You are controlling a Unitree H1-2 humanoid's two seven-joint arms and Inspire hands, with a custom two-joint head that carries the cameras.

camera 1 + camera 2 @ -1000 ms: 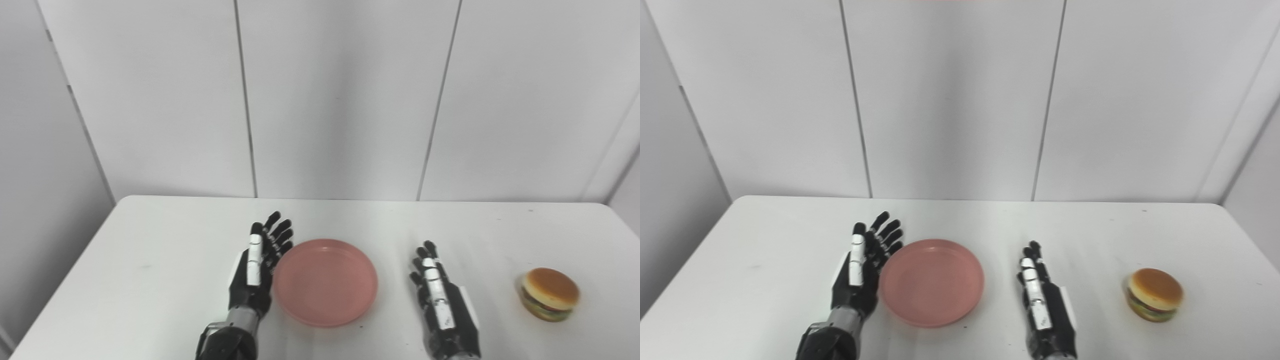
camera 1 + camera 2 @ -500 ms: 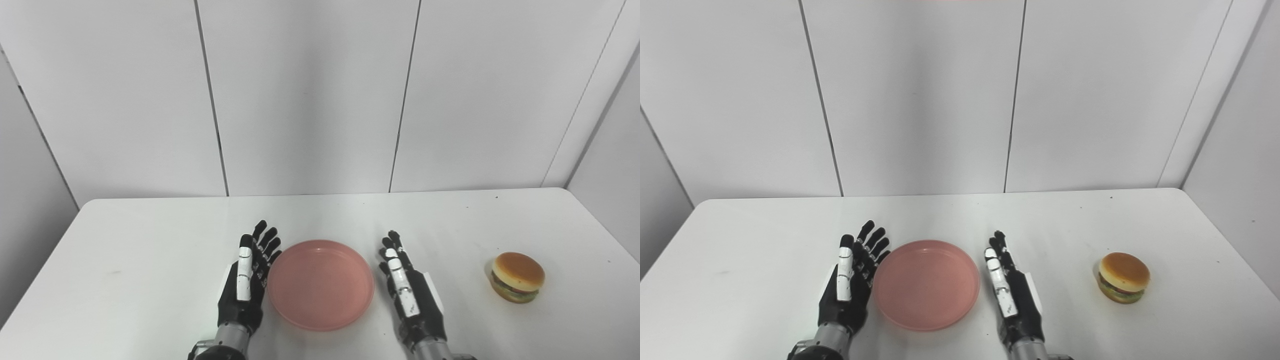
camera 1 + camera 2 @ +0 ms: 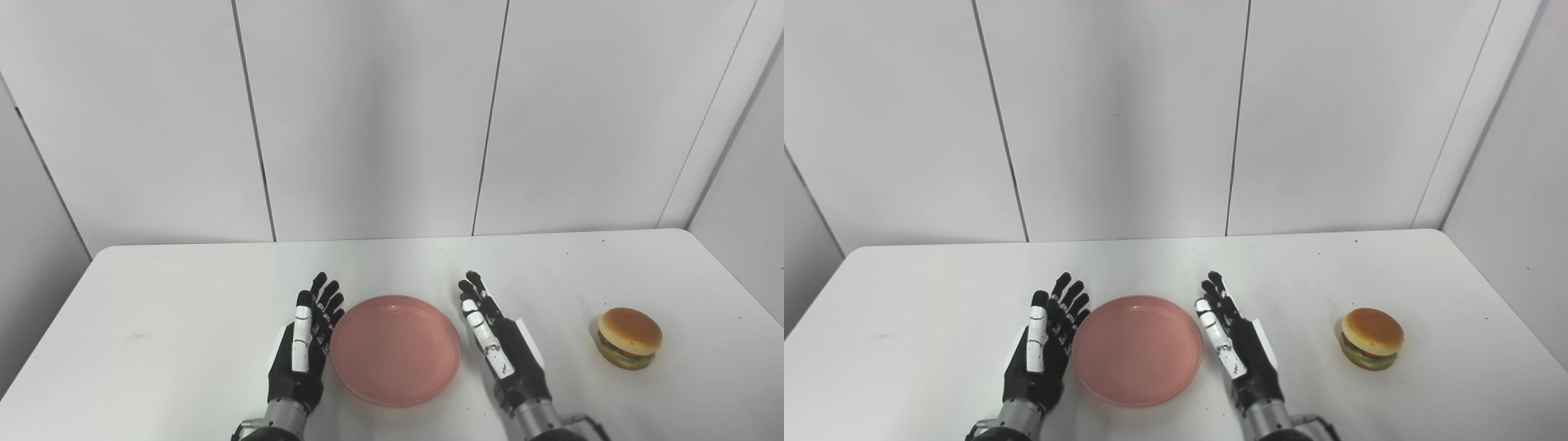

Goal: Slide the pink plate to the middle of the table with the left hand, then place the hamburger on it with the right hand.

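Note:
The pink plate (image 3: 395,350) lies empty near the middle of the white table (image 3: 184,306), close to the front edge. My left hand (image 3: 303,346) is open, fingers straight, standing on edge just left of the plate's rim. My right hand (image 3: 499,349) is open and empty just right of the plate. The hamburger (image 3: 629,338) sits on the table far to the right, well apart from the right hand. It also shows in the right eye view (image 3: 1371,339).
White panelled walls stand behind the table and at its right side. The table's right edge (image 3: 741,294) runs close to the hamburger. Bare table surface lies left of my left hand and behind the plate.
The camera view has shifted. My right hand has moved forward and closer to the plate's right rim. The left hand, plate and hamburger keep their places.

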